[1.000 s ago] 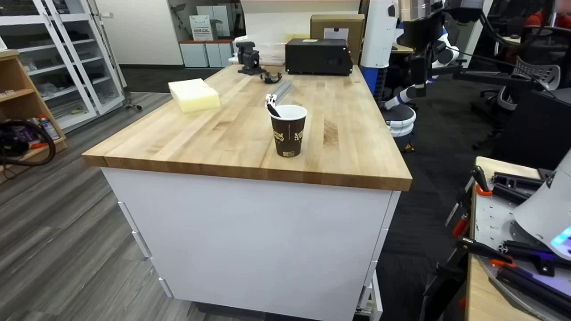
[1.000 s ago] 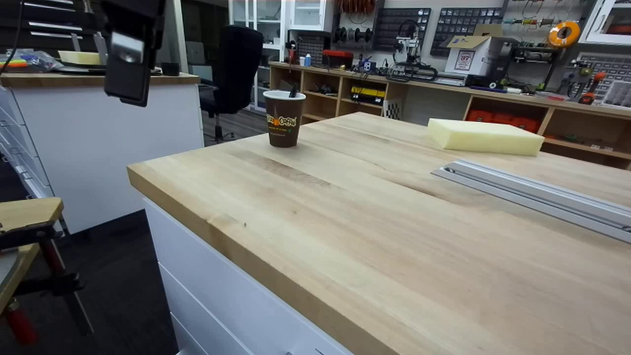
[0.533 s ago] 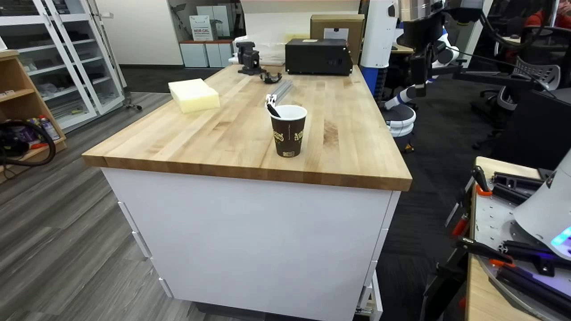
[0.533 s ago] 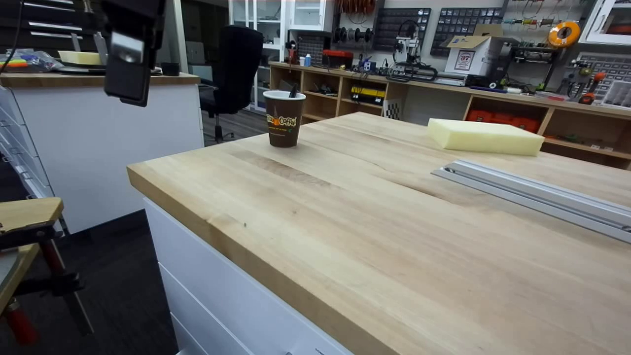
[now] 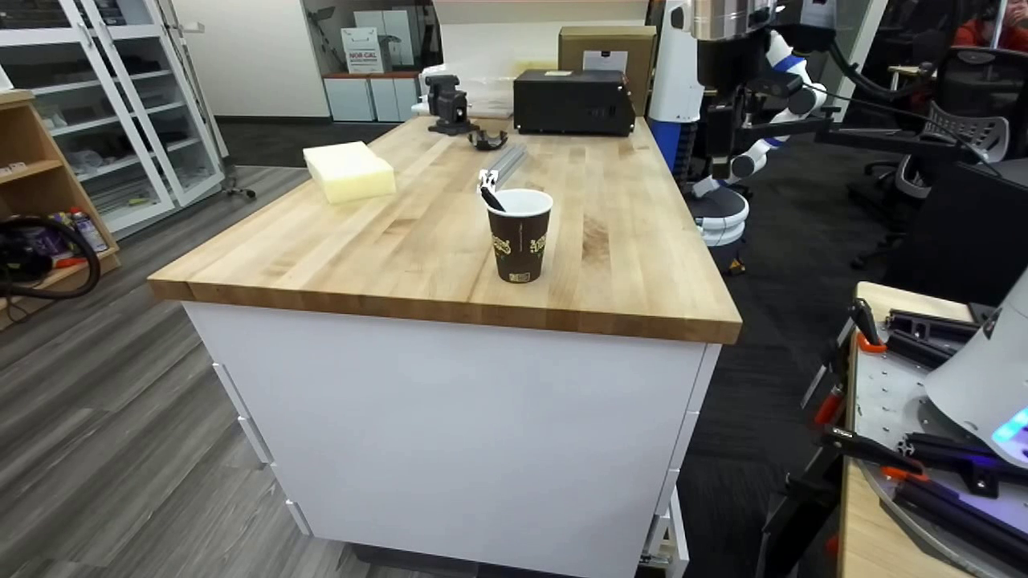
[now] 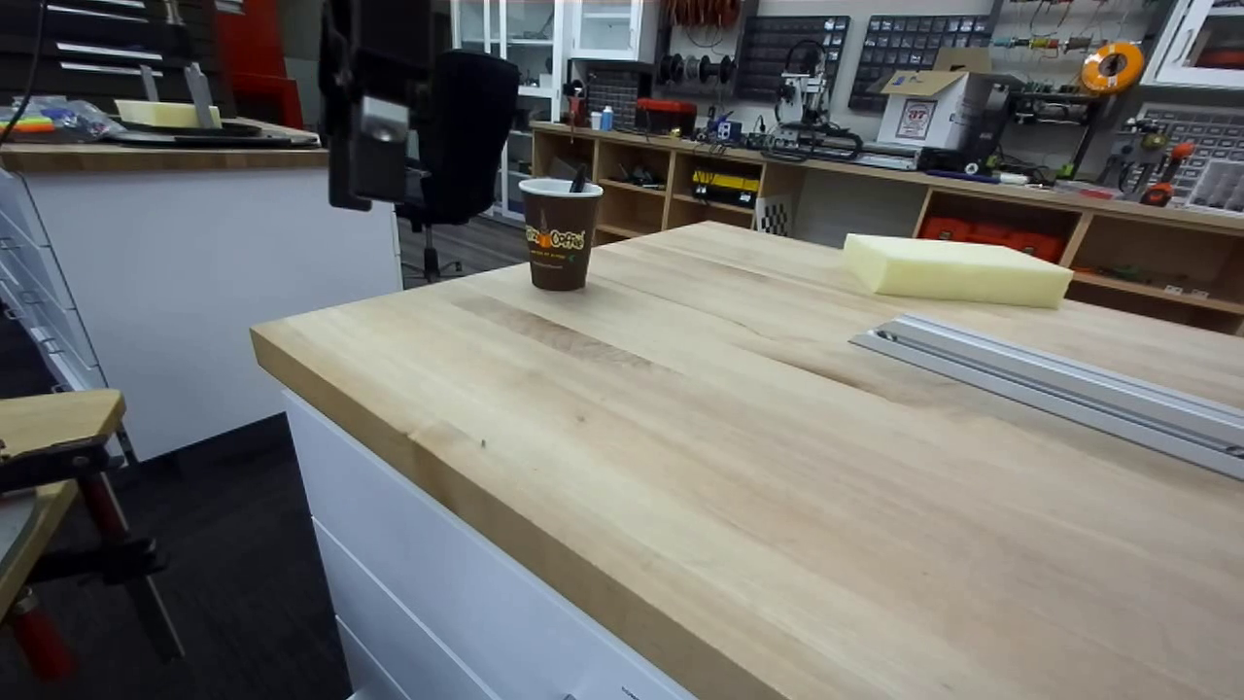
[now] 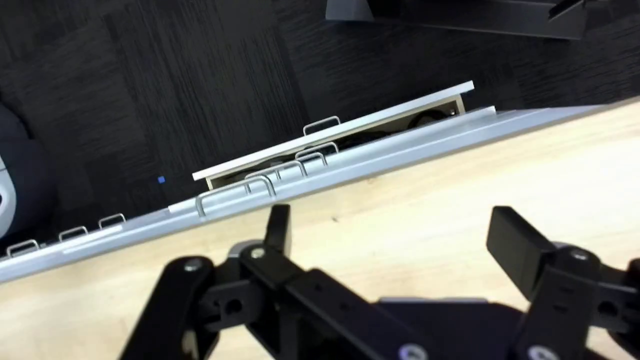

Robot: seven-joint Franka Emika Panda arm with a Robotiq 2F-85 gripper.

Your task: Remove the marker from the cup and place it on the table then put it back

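Brown with a white rim, the cup stands upright on the wooden worktop, the marker leaning inside; the fingers are spread wide, well away from both.

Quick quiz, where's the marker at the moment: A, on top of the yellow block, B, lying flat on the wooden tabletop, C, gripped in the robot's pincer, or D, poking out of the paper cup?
D: in both exterior views the marker sticks up tilted out of the cup, while the pincer stands open in the wrist view.
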